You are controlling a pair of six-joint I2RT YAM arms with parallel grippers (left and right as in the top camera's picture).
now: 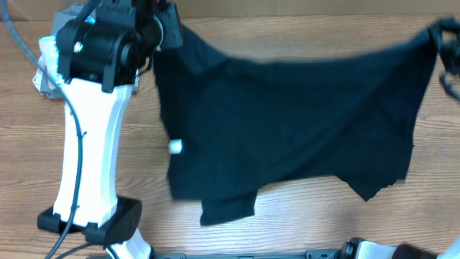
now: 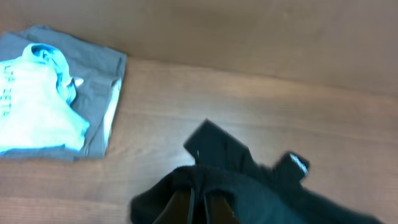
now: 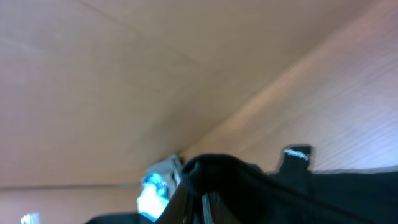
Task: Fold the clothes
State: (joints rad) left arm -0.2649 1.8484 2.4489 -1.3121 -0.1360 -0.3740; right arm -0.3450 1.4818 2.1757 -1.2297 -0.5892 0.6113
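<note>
The black T-shirt is spread wide over the wooden table, held by its far edge. The left gripper pinches one far corner. Its jaws are almost closed, with black cloth squeezed between them. The right gripper pinches the other far corner, and its jaws look closed on the cloth too. The near part of the shirt, with one sleeve, seems to lie on the table. A small white neck label shows near the left side. A grey folded garment with a light blue shirt on top sits far off to the left, apart from the black shirt.

This looks like the spreading step, before any fold is made. Next, both grippers likely need to lower the shirt together, pulled tight, so it lands flat with no wrinkles.
</note>
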